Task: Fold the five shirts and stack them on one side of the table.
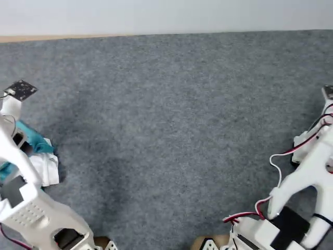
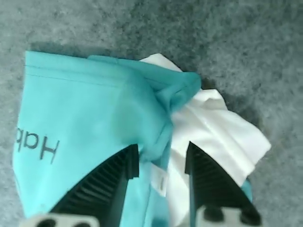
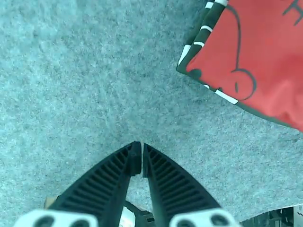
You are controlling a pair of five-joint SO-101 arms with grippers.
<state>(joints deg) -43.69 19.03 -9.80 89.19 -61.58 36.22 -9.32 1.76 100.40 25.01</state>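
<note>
Grey felt mat [image 1: 171,114] covers the table in the high view, with a pale wall [image 1: 166,15] along the top of the frame. At the left edge, below centre, lies a teal shirt [image 1: 32,141] with a white shirt [image 1: 48,169] on its right. The left arm [image 1: 31,208], rising from the lower left corner, hides much of both, so the pile's long axis cannot be judged. The right arm [image 1: 312,172] occupies the lower right corner.

Left wrist view: the left gripper [image 2: 161,147] is released, its fingers spread apart over the bunched fold where the teal shirt [image 2: 85,123] overlaps the white shirt [image 2: 222,137]. A small white label [image 2: 160,179] lies between the fingers. Whether they touch the cloth cannot be told.

Right wrist view: the right gripper [image 3: 142,158] is clenched on nothing, tips together above bare mat [image 3: 71,85]. A red shirt [image 3: 255,56] with dark, white-striped trim lies apart from it, cut off by the frame; one corner points toward the gripper.
</note>
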